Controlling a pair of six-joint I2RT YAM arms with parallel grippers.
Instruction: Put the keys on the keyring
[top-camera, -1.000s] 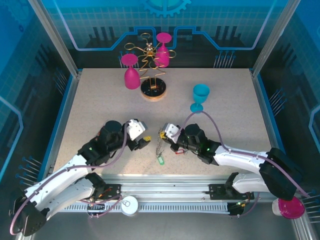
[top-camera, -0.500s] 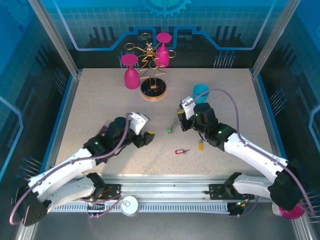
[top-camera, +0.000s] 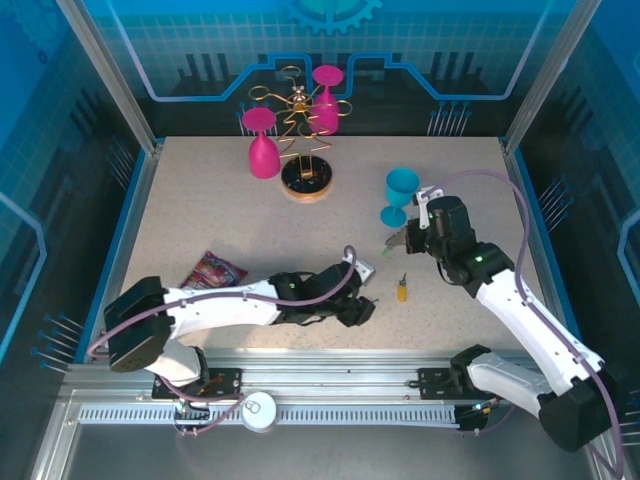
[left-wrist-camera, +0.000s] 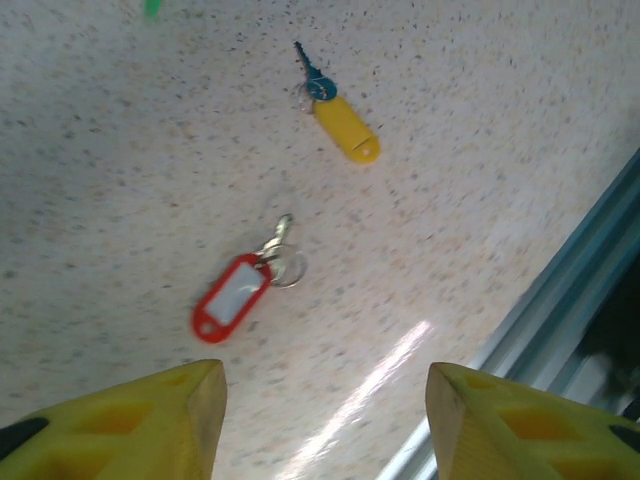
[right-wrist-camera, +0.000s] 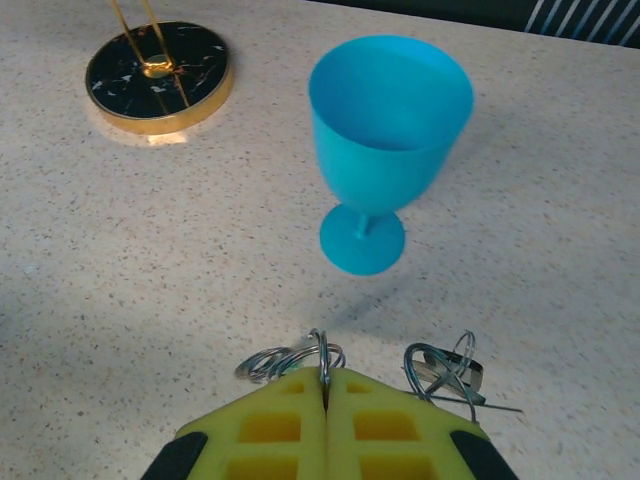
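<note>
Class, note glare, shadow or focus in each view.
Left wrist: a glare streak crosses the table below the red-tagged key; right wrist: the blue goblet casts a soft shadow by its foot; top external: brightest at the table's middle.

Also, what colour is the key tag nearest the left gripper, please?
The key tag is red with a white label; best in left wrist view.
</note>
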